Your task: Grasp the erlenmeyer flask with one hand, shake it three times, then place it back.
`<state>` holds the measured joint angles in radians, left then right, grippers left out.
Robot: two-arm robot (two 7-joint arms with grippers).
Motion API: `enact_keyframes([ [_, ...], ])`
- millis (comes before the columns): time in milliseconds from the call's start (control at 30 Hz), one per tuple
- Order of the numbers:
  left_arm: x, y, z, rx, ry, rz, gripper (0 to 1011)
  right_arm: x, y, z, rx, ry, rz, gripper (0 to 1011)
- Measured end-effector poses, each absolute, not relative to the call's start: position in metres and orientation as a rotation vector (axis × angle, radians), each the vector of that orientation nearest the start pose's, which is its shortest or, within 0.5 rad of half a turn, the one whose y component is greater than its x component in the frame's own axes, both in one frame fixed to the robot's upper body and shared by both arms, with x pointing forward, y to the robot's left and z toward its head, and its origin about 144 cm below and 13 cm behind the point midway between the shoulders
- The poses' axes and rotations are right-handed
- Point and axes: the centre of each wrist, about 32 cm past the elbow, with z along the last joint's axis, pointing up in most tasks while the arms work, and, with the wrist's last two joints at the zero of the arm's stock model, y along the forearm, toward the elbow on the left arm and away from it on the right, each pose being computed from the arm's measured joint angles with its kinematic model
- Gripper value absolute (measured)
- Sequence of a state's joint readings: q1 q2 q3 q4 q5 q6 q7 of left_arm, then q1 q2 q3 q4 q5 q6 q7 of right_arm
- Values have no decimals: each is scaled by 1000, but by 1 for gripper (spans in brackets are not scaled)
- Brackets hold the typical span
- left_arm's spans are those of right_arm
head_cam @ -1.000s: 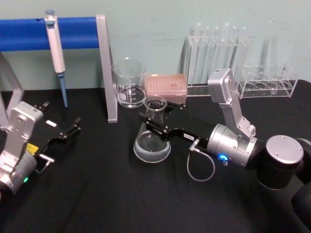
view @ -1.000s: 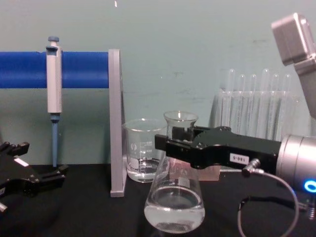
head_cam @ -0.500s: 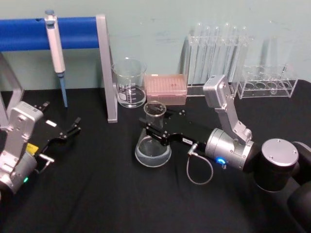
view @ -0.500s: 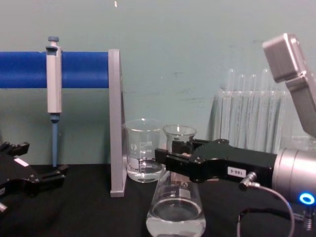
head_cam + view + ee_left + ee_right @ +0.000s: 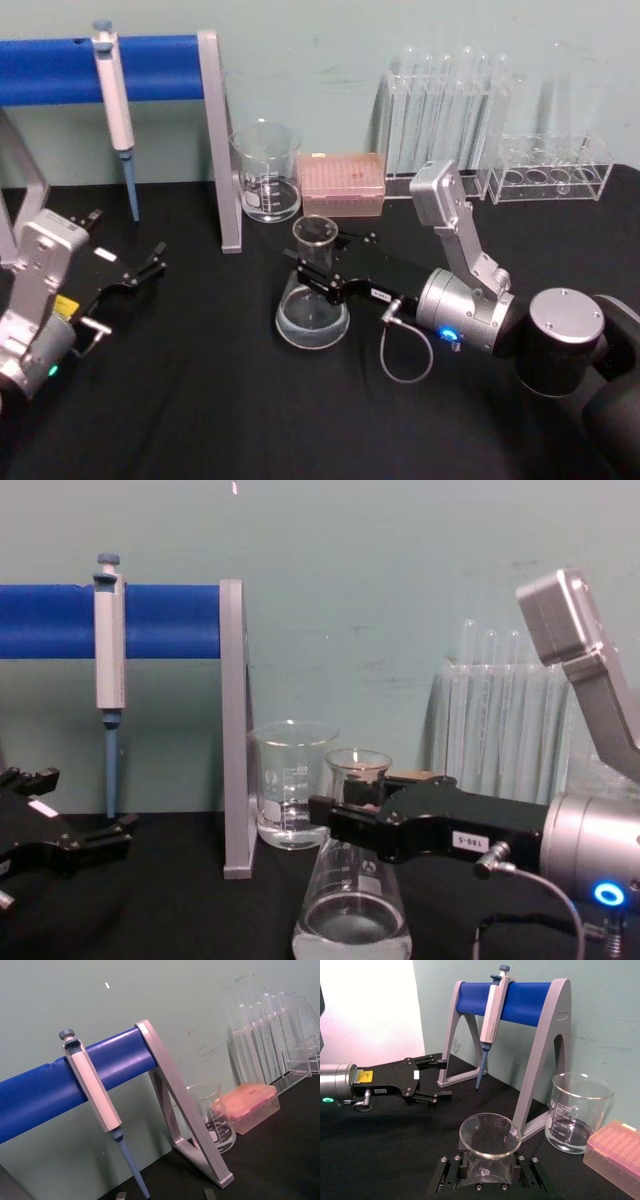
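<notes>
Your right gripper [image 5: 312, 270] reaches in from the right and is clamped on the neck of the erlenmeyer flask [image 5: 312, 315], one black finger on each side of the glass just under the flared lip. The right wrist view shows the flask [image 5: 489, 1135] mouth upright between the two fingers [image 5: 451, 1172]. From the chest view, the flask [image 5: 350, 925] stands upright with clear liquid pooled in its wide base, low against the black table [image 5: 200, 400]; you cannot tell whether the base touches the cloth. It sits in front of the glass beaker [image 5: 266, 170] and the pink tip box [image 5: 343, 183], right of the pipette stand [image 5: 222, 140], where a pipette [image 5: 115, 100] hangs. Your left gripper [image 5: 150, 268] rests at the left of the table, fingers spread with nothing between them, well apart from the flask.
</notes>
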<state>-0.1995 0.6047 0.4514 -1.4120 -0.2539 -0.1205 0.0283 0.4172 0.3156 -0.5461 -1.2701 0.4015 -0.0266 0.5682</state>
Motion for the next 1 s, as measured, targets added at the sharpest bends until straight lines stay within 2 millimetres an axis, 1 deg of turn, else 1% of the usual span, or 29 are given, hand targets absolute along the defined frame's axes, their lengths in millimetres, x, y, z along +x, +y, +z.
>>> enact_keyframes([
  [1000,489,310,1140,304,-285,1248,1001,551,-190,1153,-121,10,-604,450],
])
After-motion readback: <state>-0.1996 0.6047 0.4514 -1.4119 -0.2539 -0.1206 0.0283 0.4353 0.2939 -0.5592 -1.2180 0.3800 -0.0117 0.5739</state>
